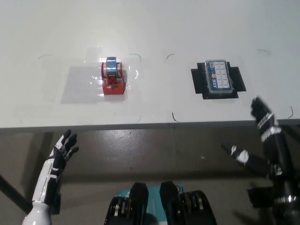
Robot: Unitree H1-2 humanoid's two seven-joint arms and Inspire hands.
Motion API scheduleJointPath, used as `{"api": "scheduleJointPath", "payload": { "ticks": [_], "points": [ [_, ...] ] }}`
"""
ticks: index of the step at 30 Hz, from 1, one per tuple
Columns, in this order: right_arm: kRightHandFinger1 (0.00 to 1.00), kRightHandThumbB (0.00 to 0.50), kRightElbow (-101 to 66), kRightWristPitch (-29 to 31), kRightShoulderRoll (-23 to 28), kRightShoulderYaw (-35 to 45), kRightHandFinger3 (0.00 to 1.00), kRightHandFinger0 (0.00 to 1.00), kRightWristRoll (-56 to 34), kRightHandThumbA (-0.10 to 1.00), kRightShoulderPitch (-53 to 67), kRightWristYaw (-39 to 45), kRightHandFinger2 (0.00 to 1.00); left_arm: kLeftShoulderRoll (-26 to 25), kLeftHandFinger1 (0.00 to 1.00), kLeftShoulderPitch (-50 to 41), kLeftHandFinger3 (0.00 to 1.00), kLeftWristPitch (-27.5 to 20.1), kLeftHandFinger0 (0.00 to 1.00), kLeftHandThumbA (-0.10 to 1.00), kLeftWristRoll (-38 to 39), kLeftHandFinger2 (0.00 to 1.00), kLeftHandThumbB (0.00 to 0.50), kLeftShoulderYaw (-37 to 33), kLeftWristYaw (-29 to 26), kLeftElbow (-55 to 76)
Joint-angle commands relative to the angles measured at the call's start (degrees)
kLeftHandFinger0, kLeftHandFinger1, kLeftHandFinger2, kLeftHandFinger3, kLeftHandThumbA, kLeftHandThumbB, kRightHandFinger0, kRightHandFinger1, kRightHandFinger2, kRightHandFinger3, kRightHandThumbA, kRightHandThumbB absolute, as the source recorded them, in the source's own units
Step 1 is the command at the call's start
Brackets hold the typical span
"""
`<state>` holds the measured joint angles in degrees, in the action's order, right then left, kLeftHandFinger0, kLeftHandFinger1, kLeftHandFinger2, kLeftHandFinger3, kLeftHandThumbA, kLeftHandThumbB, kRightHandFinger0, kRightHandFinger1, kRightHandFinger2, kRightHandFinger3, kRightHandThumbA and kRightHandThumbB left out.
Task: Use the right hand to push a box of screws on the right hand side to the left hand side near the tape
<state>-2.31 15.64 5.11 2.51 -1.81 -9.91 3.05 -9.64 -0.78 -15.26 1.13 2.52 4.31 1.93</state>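
Nothing of the push is done yet: on the white table (154,28) the box of screws (219,78) sits on its black mat (239,79) at two o'clock — well apart from the red tape dispenser (113,77) at ten. The black right hand (262,131) hovers near the box, fingers spread, empty; the white left hand (63,149) rests released at seven o'clock.
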Motion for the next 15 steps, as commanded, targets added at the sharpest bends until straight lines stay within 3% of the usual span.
{"api": "scheduleJointPath", "payload": {
  "ticks": [1, 5, 9, 11, 15],
  "points": [
    [1.00, 0.192, -1.9, -1.7, 0.8, 2.4, 1.00, 1.00, -3.9, 0.99, -6.0, -0.9, 1.00, -0.8, 1.00, 0.4, 1.00, -2.0, 1.00, 1.00, 0.3, 1.00, 0.064, 0.1, 0.6, 2.6],
    [1.00, 0.146, 0.7, -2.9, 1.7, 3.7, 1.00, 1.00, -3.1, 1.00, -11.5, -1.2, 1.00, -0.7, 1.00, 0.1, 1.00, -2.4, 1.00, 1.00, 0.3, 1.00, 0.043, 0.2, 0.6, 3.0],
    [1.00, 0.132, 6.3, -2.9, 2.7, 4.7, 1.00, 1.00, -2.0, 1.00, -17.9, -1.8, 1.00, -0.8, 1.00, 0.2, 1.00, -2.7, 1.00, 1.00, 0.6, 1.00, 0.030, 0.4, 0.7, 3.0],
    [1.00, 0.172, 12.5, -1.9, 3.6, 5.2, 1.00, 1.00, -1.1, 1.00, -23.3, -2.5, 1.00, -0.7, 1.00, 0.0, 1.00, -2.3, 1.00, 1.00, 0.6, 1.00, 0.031, 0.3, 0.8, 3.4],
    [1.00, 0.112, 21.9, -0.1, 4.9, 5.7, 1.00, 1.00, -1.7, 1.00, -30.4, -2.3, 1.00, -0.6, 1.00, -0.3, 1.00, -2.2, 1.00, 1.00, 0.9, 1.00, 0.034, 0.1, 1.0, 3.7]
  ]
}}
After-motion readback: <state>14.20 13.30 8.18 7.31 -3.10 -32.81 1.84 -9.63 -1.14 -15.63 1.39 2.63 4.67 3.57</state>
